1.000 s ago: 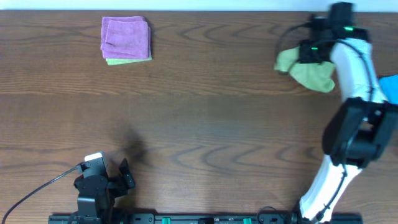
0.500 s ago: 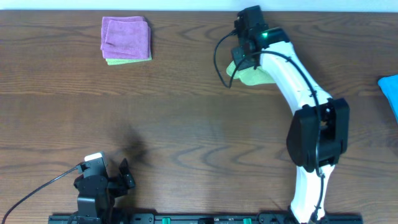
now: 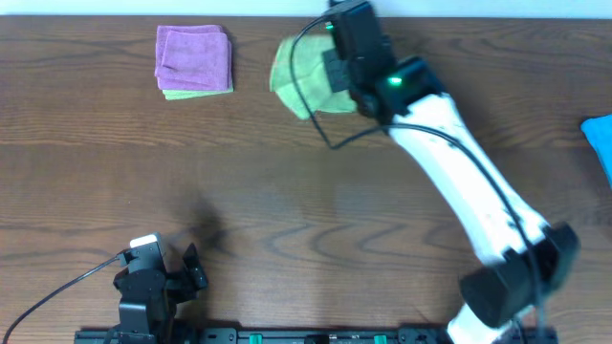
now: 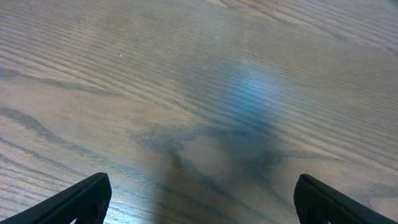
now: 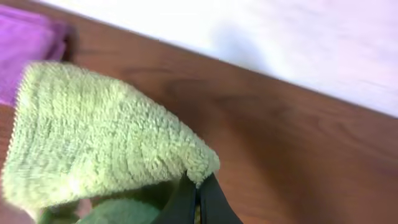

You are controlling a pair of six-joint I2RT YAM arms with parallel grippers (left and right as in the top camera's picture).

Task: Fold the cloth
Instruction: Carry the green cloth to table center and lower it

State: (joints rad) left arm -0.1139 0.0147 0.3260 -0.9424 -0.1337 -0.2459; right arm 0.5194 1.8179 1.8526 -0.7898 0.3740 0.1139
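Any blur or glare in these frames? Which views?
Overhead: table sharp, lime-green cloth and right arm slightly smeared. Left wrist: bluish glare patch on the wood with a dark shadow below it. Right wrist: soft all over, cloth weave fuzzy, pale strip behind the table edge blown out.

The right claw (image 5: pixel 198 200), on a long, diagonally stretched arm, pinches the cloth (image 3: pixel 295 65) tight; the left claw (image 3: pixel 196 269) sits far off, fingers (image 4: pixel 93 196) spread wide.
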